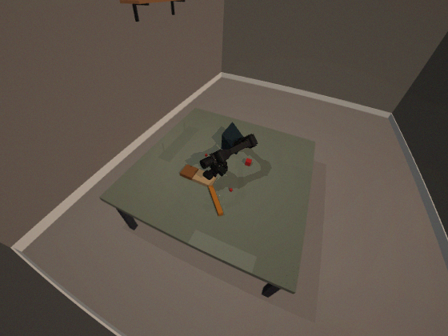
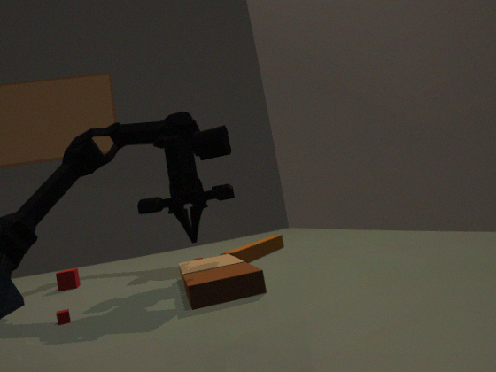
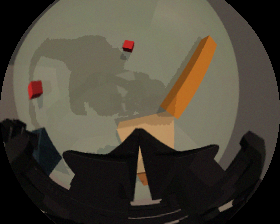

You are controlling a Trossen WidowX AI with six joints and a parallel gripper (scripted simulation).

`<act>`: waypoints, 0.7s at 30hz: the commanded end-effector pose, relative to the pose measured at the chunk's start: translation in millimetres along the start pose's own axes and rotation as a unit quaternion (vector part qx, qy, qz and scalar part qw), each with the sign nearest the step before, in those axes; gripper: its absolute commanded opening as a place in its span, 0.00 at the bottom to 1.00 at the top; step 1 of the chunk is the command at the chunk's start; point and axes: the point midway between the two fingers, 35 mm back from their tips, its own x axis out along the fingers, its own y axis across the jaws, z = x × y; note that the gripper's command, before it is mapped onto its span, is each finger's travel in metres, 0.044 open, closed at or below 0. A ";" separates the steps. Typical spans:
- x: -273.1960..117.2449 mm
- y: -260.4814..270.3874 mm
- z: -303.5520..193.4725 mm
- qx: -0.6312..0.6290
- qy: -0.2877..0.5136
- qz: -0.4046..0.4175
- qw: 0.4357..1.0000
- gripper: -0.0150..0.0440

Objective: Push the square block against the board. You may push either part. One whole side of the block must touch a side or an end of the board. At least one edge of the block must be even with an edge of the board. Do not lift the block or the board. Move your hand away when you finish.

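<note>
The brown square block lies flat on the table. One whole side of it meets an end of the light tan board, with no gap visible in the exterior view. Their long edges look in line there. In the wrist view only a sliver of the block shows between the fingers. My gripper is shut and empty. It points down with its tips above the board, clear of it and of the block. The arm hides part of the board in the top view.
An orange bar lies at the board's far corner, touching or nearly touching. A larger red cube and small red cubes lie around the arm. A dark blue object stands near the arm's base.
</note>
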 end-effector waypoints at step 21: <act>58.0 -6.5 22.5 -0.117 -0.006 0.004 0.993 0.25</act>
